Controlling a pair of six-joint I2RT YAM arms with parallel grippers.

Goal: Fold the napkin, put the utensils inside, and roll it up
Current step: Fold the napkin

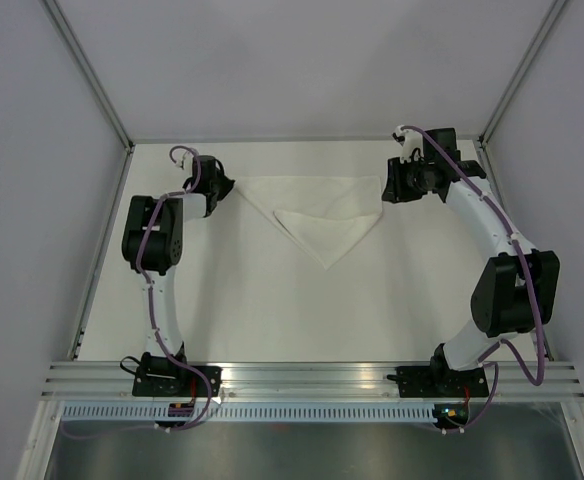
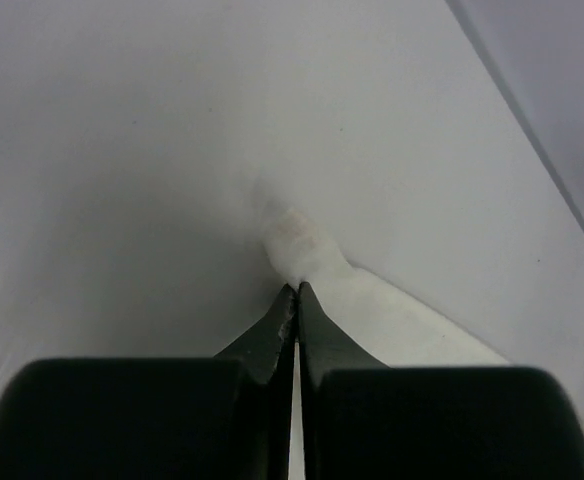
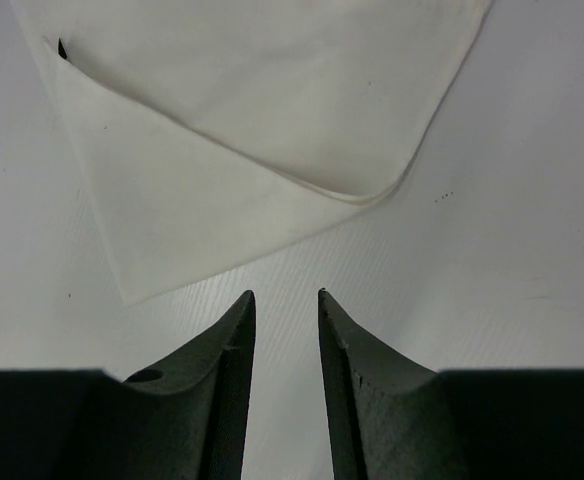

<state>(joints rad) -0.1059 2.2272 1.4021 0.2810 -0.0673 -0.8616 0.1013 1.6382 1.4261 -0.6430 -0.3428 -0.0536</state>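
Observation:
The white napkin (image 1: pixel 317 213) lies on the table, folded into a triangle with its point toward the arms. My left gripper (image 1: pixel 228 187) is at the napkin's far left corner. In the left wrist view the left gripper (image 2: pixel 298 288) is shut on that corner, and the napkin (image 2: pixel 297 238) bunches up just past the tips. My right gripper (image 1: pixel 383 190) is by the right corner. In the right wrist view the right gripper (image 3: pixel 286 295) stands open over bare table, a little short of the napkin (image 3: pixel 252 110). The utensils are hidden. A tiny dark speck (image 3: pixel 62 48) shows at a fold edge.
White walls and metal frame posts (image 1: pixel 92 75) close in the table on three sides. An aluminium rail (image 1: pixel 302 378) runs along the near edge, with both arm bases bolted to it. The table edge (image 2: pixel 532 130) passes close on the right in the left wrist view.

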